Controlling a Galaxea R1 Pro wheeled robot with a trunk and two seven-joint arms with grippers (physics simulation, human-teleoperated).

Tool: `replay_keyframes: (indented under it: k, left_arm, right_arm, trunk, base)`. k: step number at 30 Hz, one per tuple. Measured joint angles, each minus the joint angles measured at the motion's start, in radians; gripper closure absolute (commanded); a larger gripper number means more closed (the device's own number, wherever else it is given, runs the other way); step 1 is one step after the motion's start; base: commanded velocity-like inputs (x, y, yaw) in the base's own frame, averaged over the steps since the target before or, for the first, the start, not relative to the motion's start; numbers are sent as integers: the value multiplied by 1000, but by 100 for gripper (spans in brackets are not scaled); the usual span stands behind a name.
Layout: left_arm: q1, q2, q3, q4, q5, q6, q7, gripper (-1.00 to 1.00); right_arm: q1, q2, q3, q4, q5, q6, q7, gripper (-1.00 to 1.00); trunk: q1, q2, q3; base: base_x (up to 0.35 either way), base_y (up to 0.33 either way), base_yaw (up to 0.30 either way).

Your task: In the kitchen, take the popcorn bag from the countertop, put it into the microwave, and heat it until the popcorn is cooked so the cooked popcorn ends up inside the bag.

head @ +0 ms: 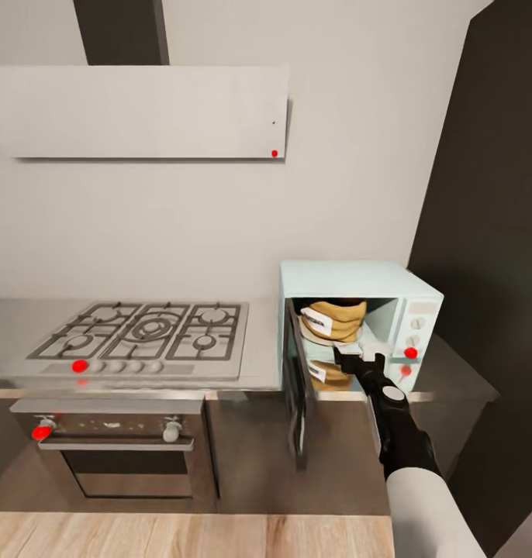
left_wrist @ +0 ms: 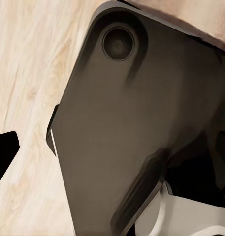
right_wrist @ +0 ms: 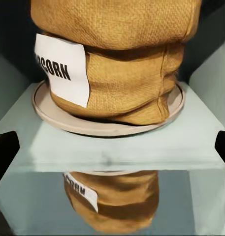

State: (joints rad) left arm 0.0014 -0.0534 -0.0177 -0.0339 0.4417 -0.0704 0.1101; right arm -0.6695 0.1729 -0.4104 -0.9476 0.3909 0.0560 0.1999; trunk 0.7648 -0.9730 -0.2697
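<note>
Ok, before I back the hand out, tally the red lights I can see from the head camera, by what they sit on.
Flat grey range hood: 1
Steel gas hob: 1
Steel oven: 1
Pale mint-blue boxy microwave: 1
Total: 4

Right arm [head: 421,496]: white rounded forearm shell, black glossy wrist section w/ small white round spot, slim black gripper [head: 357,358] w/ two narrow black fingers. Right wrist view: black fingertips [right_wrist: 5,152] at both frame edges, flat matte. Left wrist view: big dark grey-brown angular body panel [left_wrist: 122,128] w/ round recessed socket near corner, white curved shell piece beneath, black fingertip [left_wrist: 4,150] at edge.
</note>
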Motion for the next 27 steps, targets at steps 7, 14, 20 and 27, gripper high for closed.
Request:
replay_keyframes:
  k: [7, 14, 20, 27]
  left_arm:
    - [0, 0, -1, 0, 0, 0, 0, -100]
    - [0, 1, -1, 0, 0, 0, 0, -100]
    - [0, 4, -2, 0, 0, 0, -1, -100]
    - [0, 4, -3, 0, 0, 0, -2, -100]
  right_arm:
    - [0, -29, -3, -3, -6, 48, 1, -100]
    - [86, -121, -9, 9, -11, 102, -2, -100]
    - [187, -224, -69, 282, -13, 97, -2, -100]
    - [190, -327, -69, 739, -8, 30, -13, -100]
  trunk:
    - [0, 0, 0]
    - [0, 0, 0]
    - [0, 0, 0]
    - [-1, 0, 0]
  base:
    - [-346, 0, 0]
    - [-347, 0, 0]
    - [-155, 0, 0]
    - [-3, 0, 0]
